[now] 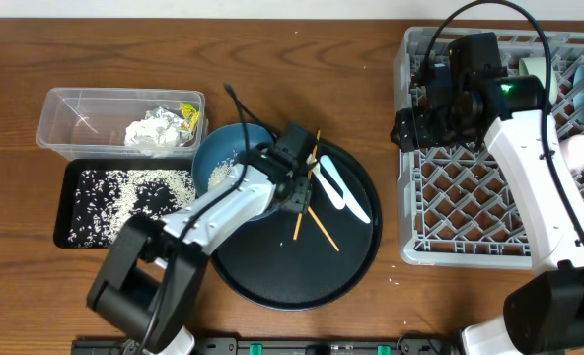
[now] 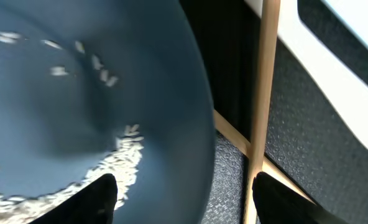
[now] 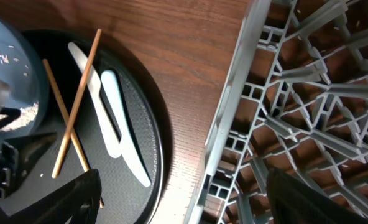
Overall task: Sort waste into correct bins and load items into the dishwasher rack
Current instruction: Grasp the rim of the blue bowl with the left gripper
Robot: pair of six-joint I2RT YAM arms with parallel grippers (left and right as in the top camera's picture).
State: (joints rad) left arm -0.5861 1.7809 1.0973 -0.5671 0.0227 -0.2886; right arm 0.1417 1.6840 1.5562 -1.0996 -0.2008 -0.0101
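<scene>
Blue bowl holds rice: your left end effector straddles its rim, unclenched; your right end effector hangs released over the rack. Clamp, then tip rice into the black tray.

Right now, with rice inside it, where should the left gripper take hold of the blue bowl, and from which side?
Pinch the blue bowl by its thin rim on the side next to the chopsticks, coming from above, one finger inside and one outside. The bowl looks too wide to span, and the open left gripper straddles that edge. Keep it level for the rice.
</scene>
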